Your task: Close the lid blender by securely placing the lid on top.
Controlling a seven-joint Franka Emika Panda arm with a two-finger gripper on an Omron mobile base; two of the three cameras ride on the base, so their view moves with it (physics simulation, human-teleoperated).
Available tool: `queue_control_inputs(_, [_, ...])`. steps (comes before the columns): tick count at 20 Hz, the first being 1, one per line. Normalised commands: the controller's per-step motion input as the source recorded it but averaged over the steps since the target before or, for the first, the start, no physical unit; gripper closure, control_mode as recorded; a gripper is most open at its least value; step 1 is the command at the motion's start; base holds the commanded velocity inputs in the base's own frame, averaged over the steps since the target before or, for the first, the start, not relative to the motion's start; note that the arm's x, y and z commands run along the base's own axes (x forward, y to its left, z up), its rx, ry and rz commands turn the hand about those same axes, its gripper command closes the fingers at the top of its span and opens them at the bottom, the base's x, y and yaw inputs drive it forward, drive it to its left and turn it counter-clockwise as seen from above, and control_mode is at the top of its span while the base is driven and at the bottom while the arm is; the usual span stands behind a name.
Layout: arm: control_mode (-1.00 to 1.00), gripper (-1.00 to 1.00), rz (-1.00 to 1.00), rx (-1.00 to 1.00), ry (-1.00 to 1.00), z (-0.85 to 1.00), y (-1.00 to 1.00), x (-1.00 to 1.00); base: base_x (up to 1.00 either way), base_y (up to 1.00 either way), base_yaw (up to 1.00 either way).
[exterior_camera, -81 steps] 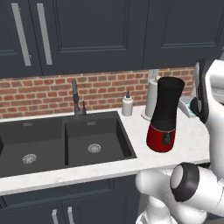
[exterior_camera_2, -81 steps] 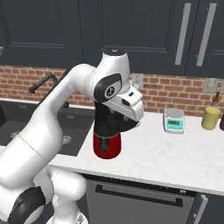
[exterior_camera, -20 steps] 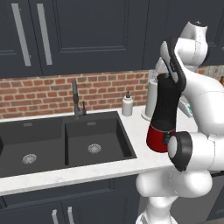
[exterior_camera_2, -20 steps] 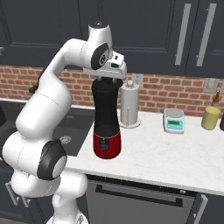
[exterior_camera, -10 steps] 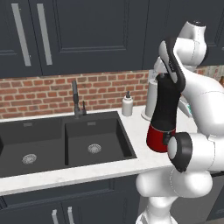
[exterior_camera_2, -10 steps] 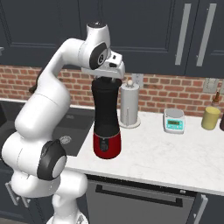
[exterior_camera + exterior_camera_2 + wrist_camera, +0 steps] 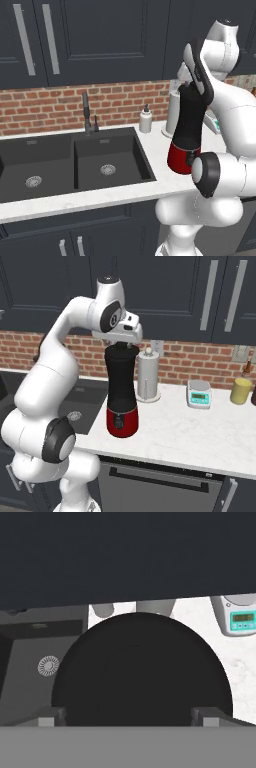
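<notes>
One blender [image 7: 121,396]; one paper-towel roll [image 7: 147,376]; one scale [image 7: 199,394]; one soap bottle [image 7: 145,120]; two sink basins [image 7: 111,160]

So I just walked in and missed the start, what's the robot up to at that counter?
The arm is bent over the blender, which stands on the counter beside the sink. Its gripper sits right at the top of the black jar, with the lid directly under the hand. The lid looks lined up on the jar's top, and in the hand view a fingertip shows on each side of it. Whether it is fully seated, or the fingers are clamped on it, cannot be told.
</notes>
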Motion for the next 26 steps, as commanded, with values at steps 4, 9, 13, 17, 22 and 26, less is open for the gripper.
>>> queue_control_inputs(4, [-1.00, -1.00, -0.04, -0.03, -0.09, 0.10, 0.00, -0.32, 0.00, 0.00, 0.00])
queue_control_inputs(9, [-1.00, -1.00, -0.05, -0.17, -0.35, 0.13, 0.11, -0.94, 0.00, 0.00, 0.00])
queue_control_inputs(13, [-1.00, -1.00, -0.02, -0.28, -0.37, -0.16, 0.81, -1.00, 0.00, 0.00, 0.00])
queue_control_inputs(17, [-1.00, -1.00, -0.01, -0.28, -0.05, -0.93, 1.00, -1.00, 0.00, 0.00, 0.00])
queue_control_inputs(22, [-1.00, -1.00, -0.05, -0.21, 0.19, -1.00, 1.00, -0.92, 0.00, 0.00, 0.00])
queue_control_inputs(26, [-1.00, -1.00, 0.00, 0.03, 0.17, -0.42, 0.34, -0.20, 0.00, 0.00, 0.00])
